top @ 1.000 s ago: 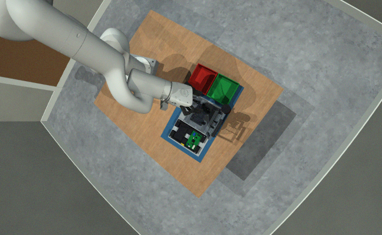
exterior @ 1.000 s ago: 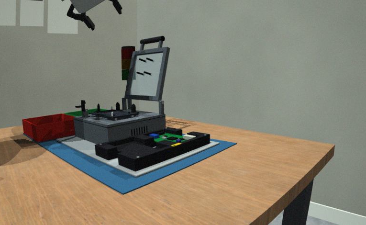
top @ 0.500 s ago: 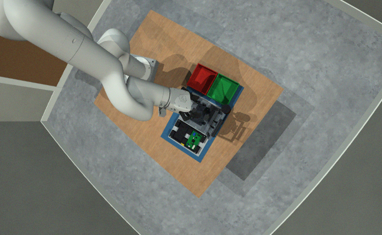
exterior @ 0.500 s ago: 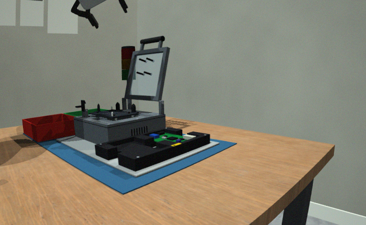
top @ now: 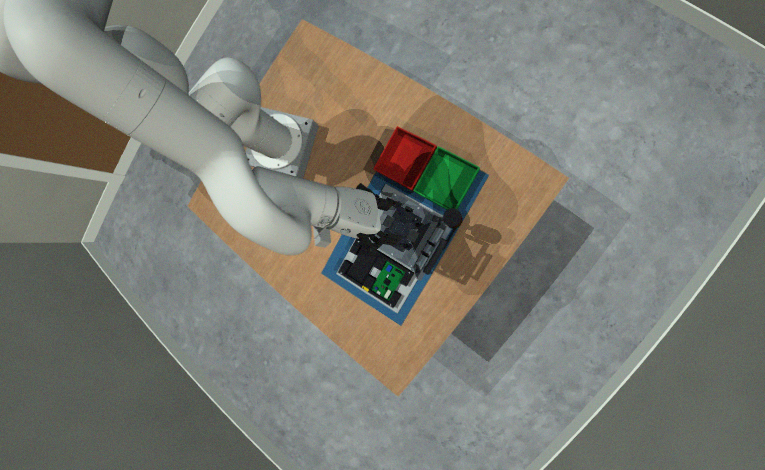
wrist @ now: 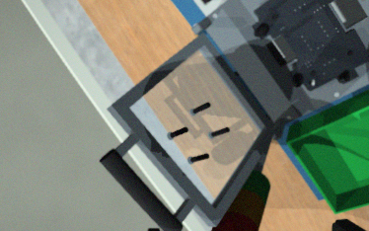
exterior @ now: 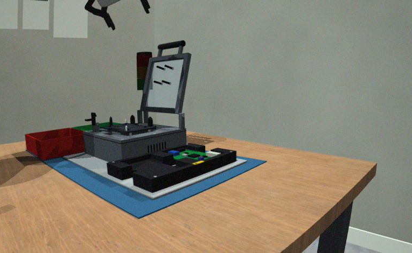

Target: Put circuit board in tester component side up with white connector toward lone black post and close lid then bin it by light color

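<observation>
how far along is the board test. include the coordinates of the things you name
Nothing looks finished: the circuit board (top: pixel 392 279) (exterior: pixel 187 154) lies in the black tray (top: pixel 364 263) (exterior: pixel 182 174). The open hand (exterior: pixel 131 19) holds nothing. Left: seating it on the tester (exterior: pixel 105 146), closing the raised lid (exterior: pixel 165 94) (wrist: pixel 120 112), awaiting the unlit signal light (exterior: pixel 144 70) (wrist: pixel 248 197), reopening, binning.

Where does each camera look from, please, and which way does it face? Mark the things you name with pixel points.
Top: high overhead, facing down at the table (top: pixel 373 356); the arm (top: pixel 192 137) and gripper (top: pixel 399 224) show.
Exterior: beside the table (exterior: pixel 264 194), slightly above its top, facing across it; only gripper fingers (exterior: pixel 109 23) show.
Wrist: on the arm's end, facing down on the raised lid (wrist: pixel 162 170); dark fingertip bits (wrist: pixel 349 226) show.
Exterior and wrist share the lid (exterior: pixel 185 81).
</observation>
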Tool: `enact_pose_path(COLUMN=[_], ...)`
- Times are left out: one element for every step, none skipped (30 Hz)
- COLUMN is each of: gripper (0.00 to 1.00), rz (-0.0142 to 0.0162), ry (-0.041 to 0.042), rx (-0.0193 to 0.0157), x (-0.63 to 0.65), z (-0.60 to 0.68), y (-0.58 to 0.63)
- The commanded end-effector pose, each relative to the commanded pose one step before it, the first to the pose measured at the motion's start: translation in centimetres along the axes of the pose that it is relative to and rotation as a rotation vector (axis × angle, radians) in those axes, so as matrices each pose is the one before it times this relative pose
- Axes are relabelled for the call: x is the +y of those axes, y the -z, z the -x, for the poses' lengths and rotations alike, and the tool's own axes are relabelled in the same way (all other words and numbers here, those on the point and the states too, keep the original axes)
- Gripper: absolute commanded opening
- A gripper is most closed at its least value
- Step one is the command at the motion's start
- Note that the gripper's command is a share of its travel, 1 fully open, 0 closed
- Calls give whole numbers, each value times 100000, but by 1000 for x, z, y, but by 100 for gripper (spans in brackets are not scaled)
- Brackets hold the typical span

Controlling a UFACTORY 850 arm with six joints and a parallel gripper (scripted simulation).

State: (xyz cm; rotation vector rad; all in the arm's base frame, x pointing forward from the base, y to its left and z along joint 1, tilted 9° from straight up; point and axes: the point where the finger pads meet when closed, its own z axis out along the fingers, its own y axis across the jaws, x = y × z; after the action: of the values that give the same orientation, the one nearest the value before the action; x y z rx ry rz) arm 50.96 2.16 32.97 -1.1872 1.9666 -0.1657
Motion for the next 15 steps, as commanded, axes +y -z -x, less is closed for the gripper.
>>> enact_pose_path(gripper=[100,100,100,100,100,100,100,100,100,100,100,100,100,100,100], rz=[3891,0,1775,0,0,0,1734,0,0,0,1685,0,0,1629,0], ry=[2411,0,1748,0,0,0,1707,0,0,0,1662,0,0,1613,0], rx=[1646,0,844,0,0,0,1009,0,0,0,1162,0,0,1304,0], x=[-649,0,-341,0,0,0,-335,0,0,0,-329,0,0,-322,0], z=[-580,0,-334,0,0,0,-398,0,0,0,-458,0,0,-514,0], y=[144,0,53,0,0,0,74,0,0,0,93,0,0,109,0])
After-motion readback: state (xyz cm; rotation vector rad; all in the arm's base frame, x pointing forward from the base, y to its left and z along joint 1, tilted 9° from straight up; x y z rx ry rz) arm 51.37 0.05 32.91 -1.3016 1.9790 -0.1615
